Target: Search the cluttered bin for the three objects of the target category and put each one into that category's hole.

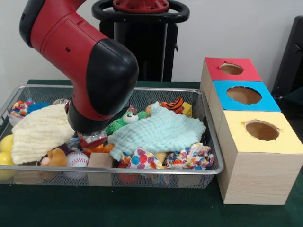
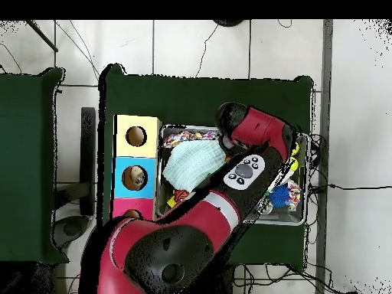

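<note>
The silver wire-mesh bin [image 1: 142, 171] is packed with toys and cloths; it also shows in the overhead view [image 2: 289, 222]. My gripper [image 1: 93, 141] is down in the bin's left-middle, between a cream cloth [image 1: 40, 132] and a mint cloth [image 1: 161, 132]. It sits just above an orange toy and a wooden block [image 1: 100, 161]. The arm's black wrist hides most of it. In the overhead view the arm covers the gripper and much of the bin. Three wooden boxes with round holes stand beside the bin: red [image 1: 248, 73], blue [image 1: 267, 101] and yellow [image 1: 236, 139].
Around the gripper lie a green frog toy [image 1: 124, 120], a baseball [image 1: 76, 160], a brown plush [image 1: 57, 157] and yellow balls [image 1: 5, 144]. Polka-dot cloths [image 1: 139, 158] lie at the front. An orange striped toy [image 1: 175, 104] lies at the back. The table is green.
</note>
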Action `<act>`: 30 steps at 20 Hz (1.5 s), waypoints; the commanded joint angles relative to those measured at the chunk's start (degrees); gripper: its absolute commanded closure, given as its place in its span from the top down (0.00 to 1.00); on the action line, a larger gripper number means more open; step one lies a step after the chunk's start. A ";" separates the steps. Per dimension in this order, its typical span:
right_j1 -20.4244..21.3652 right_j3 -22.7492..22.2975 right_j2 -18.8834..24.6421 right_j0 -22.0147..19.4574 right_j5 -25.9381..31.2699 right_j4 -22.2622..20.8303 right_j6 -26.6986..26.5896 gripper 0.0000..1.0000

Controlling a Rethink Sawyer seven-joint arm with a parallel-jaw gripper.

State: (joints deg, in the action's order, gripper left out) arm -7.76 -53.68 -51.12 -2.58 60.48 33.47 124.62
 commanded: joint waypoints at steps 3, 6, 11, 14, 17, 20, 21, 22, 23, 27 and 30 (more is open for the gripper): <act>-2.05 -0.29 4.35 -0.70 2.12 -2.58 11.54 0.00; -0.39 -1.30 6.26 -0.68 -0.36 -2.38 8.68 0.00; 6.14 -8.25 10.94 0.89 -6.55 -1.21 4.74 0.00; 8.16 -10.94 12.55 1.59 -9.29 -1.23 3.94 0.00; 9.38 -12.27 13.09 2.30 -11.56 -1.70 4.12 0.00; 10.39 -12.90 13.48 2.62 -12.38 -2.14 4.10 0.00; 10.76 -13.13 13.78 2.64 -13.16 -2.29 3.76 0.00; 11.13 -13.41 14.38 2.54 -13.94 -2.31 3.23 0.00; 11.92 -14.26 15.96 2.22 -16.29 -2.33 1.43 0.00; 14.25 -17.25 20.88 1.03 -21.91 -2.82 -3.03 0.00; 15.15 -18.10 22.80 0.59 -23.26 -3.63 -3.68 0.00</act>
State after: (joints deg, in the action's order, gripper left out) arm 4.34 -64.99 -41.03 -0.56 43.40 33.23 124.62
